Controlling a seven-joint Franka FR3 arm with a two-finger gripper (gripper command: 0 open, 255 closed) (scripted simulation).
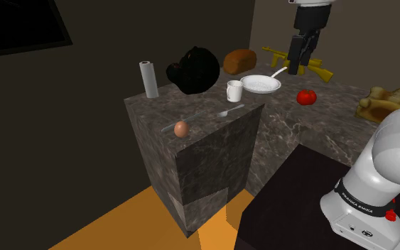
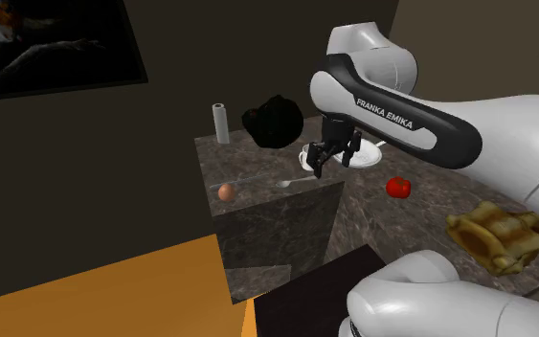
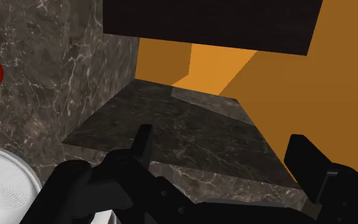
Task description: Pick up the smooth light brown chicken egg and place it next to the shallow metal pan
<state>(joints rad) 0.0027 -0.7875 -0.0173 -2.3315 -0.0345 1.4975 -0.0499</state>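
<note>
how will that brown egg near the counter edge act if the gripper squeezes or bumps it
The egg is rounded and smooth, so a bump would probably roll it, and it lies near the counter edge, so it might fall. Its curved shell may slip in the gripper and likely cracks under a hard squeeze.

Arm (image 2: 506,134): was white, thick and round, like fat tubes joined up.
Joint band (image 2: 392,120): was dark, with white letters that read FRANKA EMIKA.
Base (image 1: 347,216): was white, with a black ring, tiny letters and a little red bit.
Gripper (image 1: 297,69): was all black, with two blocky fingers.
</note>
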